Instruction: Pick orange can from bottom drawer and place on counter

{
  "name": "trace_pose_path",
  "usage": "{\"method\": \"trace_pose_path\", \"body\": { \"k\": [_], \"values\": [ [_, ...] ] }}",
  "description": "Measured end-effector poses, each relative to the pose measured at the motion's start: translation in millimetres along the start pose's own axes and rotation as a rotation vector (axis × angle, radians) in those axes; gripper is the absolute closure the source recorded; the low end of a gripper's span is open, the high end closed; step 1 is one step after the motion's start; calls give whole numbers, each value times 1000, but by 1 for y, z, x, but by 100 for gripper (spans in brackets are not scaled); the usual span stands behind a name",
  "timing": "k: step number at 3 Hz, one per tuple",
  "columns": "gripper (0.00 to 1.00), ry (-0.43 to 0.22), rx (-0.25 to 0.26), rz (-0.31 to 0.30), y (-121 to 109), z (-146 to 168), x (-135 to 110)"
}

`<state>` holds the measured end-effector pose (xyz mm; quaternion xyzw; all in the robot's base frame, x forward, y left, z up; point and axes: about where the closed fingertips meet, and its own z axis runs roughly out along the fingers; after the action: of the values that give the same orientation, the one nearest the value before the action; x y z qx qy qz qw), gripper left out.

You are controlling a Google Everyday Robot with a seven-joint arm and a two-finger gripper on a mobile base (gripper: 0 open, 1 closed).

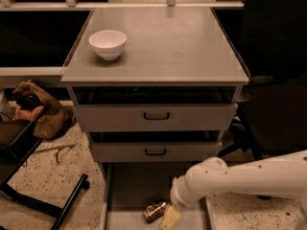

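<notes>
The orange can (154, 211), small, shiny and golden-brown, lies on the floor of the open bottom drawer (130, 188) near its front end. My gripper (170, 217), cream-coloured at the end of the white arm (240, 176), is low in the drawer, right beside the can on its right; the frame's bottom edge cuts it off. The arm comes in from the right. The counter (163, 47) is the broad grey slab on top of the cabinet.
A white bowl (108, 43) stands on the counter's left part. Two shut grey drawers with dark loop handles (156, 115) sit above the open one. A brown bag (41, 110) and a black chair base (29, 186) lie on the speckled floor at left.
</notes>
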<state>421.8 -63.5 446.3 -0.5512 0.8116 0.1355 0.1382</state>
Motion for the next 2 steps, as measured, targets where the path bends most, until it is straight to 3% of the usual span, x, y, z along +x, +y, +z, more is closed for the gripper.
{"method": "trace_pose_path", "body": {
  "k": [1, 2],
  "values": [
    [0, -35, -86, -33, 21, 72, 12],
    [0, -25, -161, 0, 48, 102, 29]
  ]
}}
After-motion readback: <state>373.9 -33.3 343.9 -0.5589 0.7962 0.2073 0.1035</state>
